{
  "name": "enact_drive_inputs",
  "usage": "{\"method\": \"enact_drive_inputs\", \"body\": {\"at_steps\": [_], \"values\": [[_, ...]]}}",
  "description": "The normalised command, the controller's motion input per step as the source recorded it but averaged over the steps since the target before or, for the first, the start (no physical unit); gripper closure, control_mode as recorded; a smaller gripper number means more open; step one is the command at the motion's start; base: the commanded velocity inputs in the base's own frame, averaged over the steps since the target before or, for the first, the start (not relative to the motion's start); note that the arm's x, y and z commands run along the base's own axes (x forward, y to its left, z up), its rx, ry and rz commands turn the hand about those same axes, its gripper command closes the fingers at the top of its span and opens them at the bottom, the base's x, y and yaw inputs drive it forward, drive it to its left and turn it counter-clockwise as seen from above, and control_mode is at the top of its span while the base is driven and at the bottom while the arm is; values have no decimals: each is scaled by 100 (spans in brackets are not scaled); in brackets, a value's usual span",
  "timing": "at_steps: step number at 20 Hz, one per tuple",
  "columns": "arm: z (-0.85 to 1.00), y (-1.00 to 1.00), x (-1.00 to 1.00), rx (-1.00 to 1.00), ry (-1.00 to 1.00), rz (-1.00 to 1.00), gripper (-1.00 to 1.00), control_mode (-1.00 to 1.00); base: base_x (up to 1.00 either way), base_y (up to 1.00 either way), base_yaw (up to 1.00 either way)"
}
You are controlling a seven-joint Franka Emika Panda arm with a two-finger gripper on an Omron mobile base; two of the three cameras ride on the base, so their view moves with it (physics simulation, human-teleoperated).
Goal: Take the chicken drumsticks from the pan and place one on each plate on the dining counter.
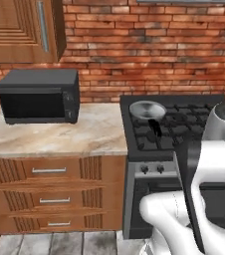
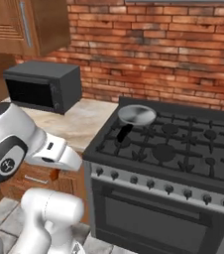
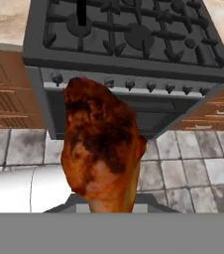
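In the hand view a chicken drumstick (image 3: 101, 149) rises from the gripper at 6 o'clock, evidently clamped there, though the fingertips are hidden behind it. Its skin is rough, golden-brown and charred dark at the middle, broad above and tapering downward. Beyond it, at 12 o'clock, stands the dark grey stove (image 3: 129, 59) with black cast grates and a row of knobs, over grey stone floor tiles (image 3: 193, 163). The pan (image 2: 136, 114), round, shallow, light-grey metal with a black handle, sits on the stove's back-left burner. At 9 o'clock of it a boxy black microwave (image 1: 39, 95) rests on the marbled beige tabletop (image 1: 79, 134).

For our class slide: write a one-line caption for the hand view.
A browned drumstick held close to the camera, above the stove and tiled floor.
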Motion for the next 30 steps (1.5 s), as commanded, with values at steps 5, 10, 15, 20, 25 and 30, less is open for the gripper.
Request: {"method": "enact_drive_inputs", "body": {"at_steps": [5,10,15,20,25,30], "values": [[0,0,0,0,0,0,100,100,-58,12,61],[0,0,0,0,0,0,100,100,-39,12,74],[0,0,0,0,0,0,100,100,-8,28,74],[0,0,0,0,0,0,100,100,5,27,65],[0,0,0,0,0,0,100,100,59,26,53],[0,0,0,0,0,0,100,100,92,39,38]]}}
